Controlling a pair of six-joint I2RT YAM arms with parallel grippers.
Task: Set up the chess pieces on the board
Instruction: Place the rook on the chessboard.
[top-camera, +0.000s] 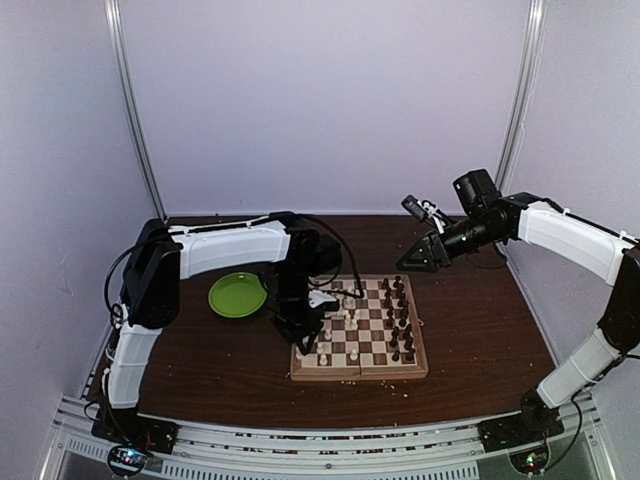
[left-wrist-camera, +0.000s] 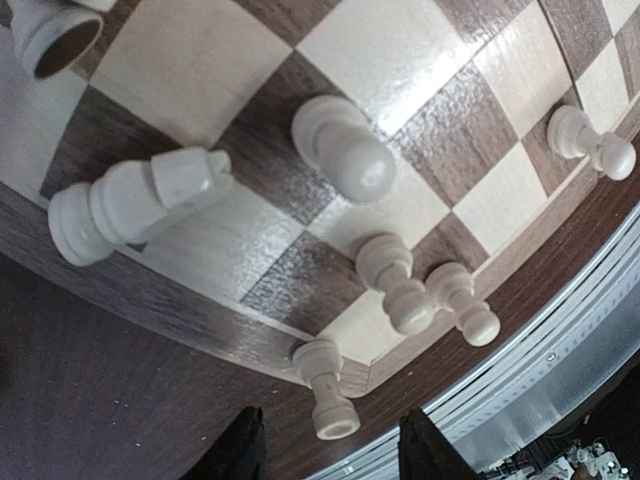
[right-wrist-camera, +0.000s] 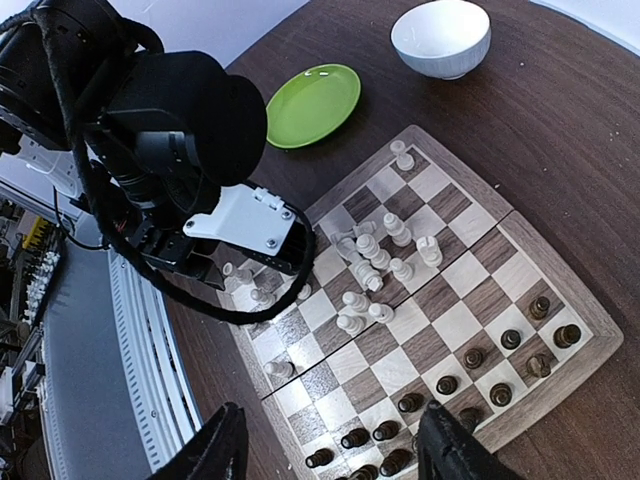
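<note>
The left gripper (left-wrist-camera: 333, 440) hangs low over the 9 o'clock side of the board (top-camera: 414, 372). Its two dark fingers (left-wrist-camera: 238, 452) stand partly apart and clamp nothing. One cream piece (left-wrist-camera: 322, 385) sits on the tan border just beyond the tips, touching neither. I cannot tell whether it is upright or tipped. Seven cream pieces (left-wrist-camera: 345, 150) show in the left wrist view, all glossy, most lathe-turned with round collars and knobbed heads.

The right gripper (right-wrist-camera: 335, 435) is raised off the board's 1 o'clock corner, spread wide and empty.

There is one square folding board of chequered light and dark veneer, with a seam across its middle. The dark pieces (top-camera: 400, 320) stand in two rows along its 3 o'clock edge. There are roughly fifteen, too small to count exactly. About a dozen cream ones are loosely scattered over the other half.

One round green plate (top-camera: 237, 295), smooth and shallow, lies at 9 o'clock from the board. From the right wrist, one white bowl (right-wrist-camera: 440, 35) stands beyond it.

The bench (top-camera: 480, 320) is dark brown wood grain, speckled with pale crumbs (top-camera: 400, 386) near the board. A ribbed metal rail (top-camera: 330, 455) runs along its 6 o'clock edge. Plain pale lilac walls (top-camera: 330, 100) close it in, with two slim metal posts (top-camera: 135, 110) in the corners.
</note>
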